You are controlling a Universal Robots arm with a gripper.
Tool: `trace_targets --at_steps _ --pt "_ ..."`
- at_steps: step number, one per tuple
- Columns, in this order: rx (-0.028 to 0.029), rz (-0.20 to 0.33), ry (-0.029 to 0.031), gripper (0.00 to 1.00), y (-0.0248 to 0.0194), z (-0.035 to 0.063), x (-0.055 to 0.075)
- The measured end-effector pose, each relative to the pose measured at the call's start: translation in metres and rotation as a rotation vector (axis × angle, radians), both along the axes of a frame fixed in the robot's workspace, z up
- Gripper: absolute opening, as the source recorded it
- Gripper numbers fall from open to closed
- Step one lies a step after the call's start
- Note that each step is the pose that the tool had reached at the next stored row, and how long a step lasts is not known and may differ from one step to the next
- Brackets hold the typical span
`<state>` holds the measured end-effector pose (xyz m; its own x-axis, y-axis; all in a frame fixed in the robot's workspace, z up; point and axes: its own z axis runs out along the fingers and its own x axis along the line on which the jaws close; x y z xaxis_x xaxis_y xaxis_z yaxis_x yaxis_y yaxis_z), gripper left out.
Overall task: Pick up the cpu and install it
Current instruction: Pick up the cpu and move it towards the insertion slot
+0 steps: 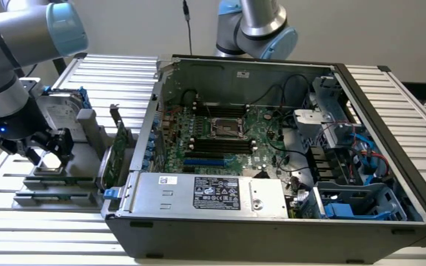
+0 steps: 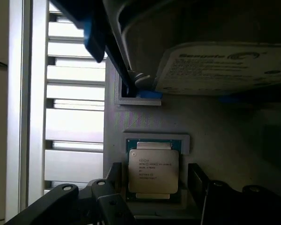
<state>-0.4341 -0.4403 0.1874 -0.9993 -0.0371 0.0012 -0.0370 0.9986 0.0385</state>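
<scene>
**Exterior view**
- Gripper [image 1: 45, 151]: at the exterior view's left, lowered over a grey holder [image 1: 54, 183] on the slatted table [image 1: 221, 252]. Fingers spread apart, grasping nothing.
- Cpu [image 1: 51, 161]: pale square lying flat in the holder, between the two fingers and just below them.
- Hard drive [image 1: 59, 112]: silver, with blue rails, standing in the holder on the far side of the gripper.
- Computer case [image 1: 272, 233]: open, to the exterior view's right of the holder. The socket [image 1: 226, 128] sits on the green board inside, well apart from the cpu.
- Second arm [image 1: 256, 27]: beyond the case's far wall.

**Wrist view**
- Cpu [image 2: 153, 171]: silver-grey top with printed lettering, seated flat in a square recess of the grey holder [image 2: 225, 126].
- Gripper [image 2: 155, 176]: one dark finger [image 2: 196, 178] stands on each side of the chip, with a narrow gap on both sides. Released, not touching it.
- Hard drive [image 2: 225, 70]: white-labelled, resting beyond the cpu's recess.
</scene>
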Motion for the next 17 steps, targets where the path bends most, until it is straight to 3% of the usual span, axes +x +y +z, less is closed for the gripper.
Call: trace_targets --at_steps 17 --pt "-0.0001 -0.013 0.0001 0.67 0.0016 -0.0013 0.0001"
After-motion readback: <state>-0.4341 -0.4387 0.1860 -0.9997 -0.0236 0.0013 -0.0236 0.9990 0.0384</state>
